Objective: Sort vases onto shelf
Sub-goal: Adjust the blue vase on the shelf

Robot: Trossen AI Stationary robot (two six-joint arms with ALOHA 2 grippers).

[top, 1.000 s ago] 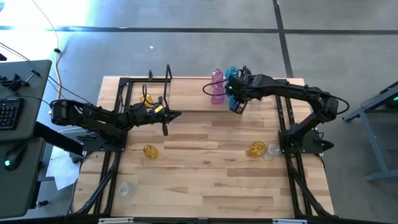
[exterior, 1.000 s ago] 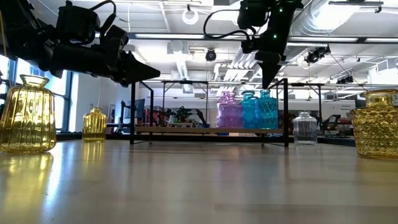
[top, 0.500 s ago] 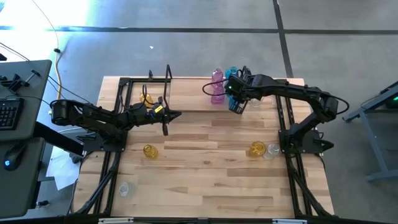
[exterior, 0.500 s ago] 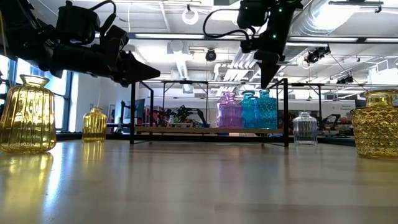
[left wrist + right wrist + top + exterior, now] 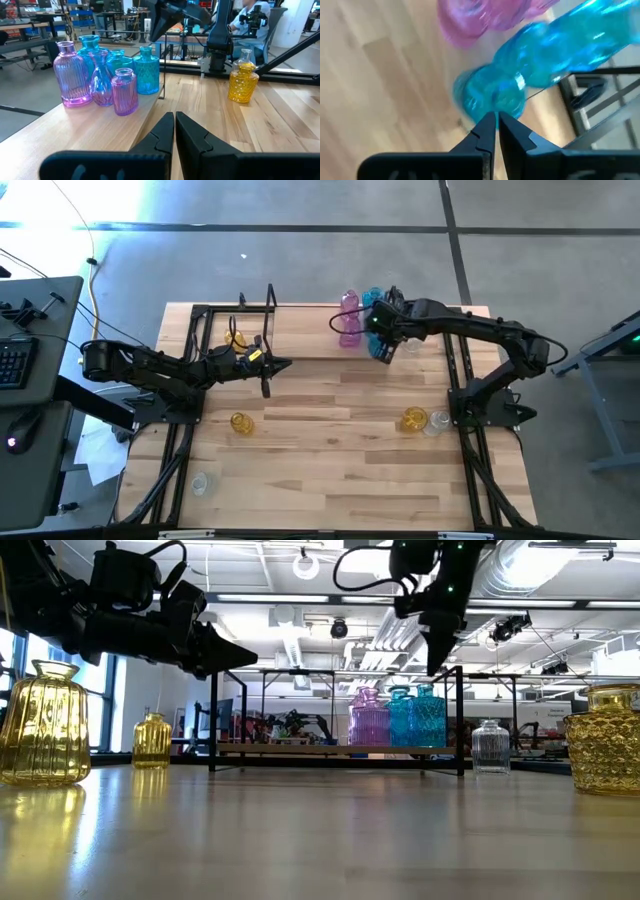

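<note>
Vases (image 5: 350, 318) cluster upper centre on the shelf (image 5: 300, 330); glass, likely slippery and fragile, so grab necks. Right gripper (image 5: 384, 352) above them and left gripper (image 5: 285, 363) mid-left are both closed, empty.

Grey concrete floor (image 5: 300, 210) surrounds the wooden table (image 5: 330, 470), beneath a white ceiling (image 5: 290, 580) with exposed ducts (image 5: 520, 570).

Glass colours on the light-wood worktop (image 5: 340, 470)

Ribbed pink glass vases (image 5: 73, 75) and cyan-blue glass vases (image 5: 148, 70) cluster together; a dimpled amber-yellow glass vase (image 5: 243, 82) stands apart.
</note>
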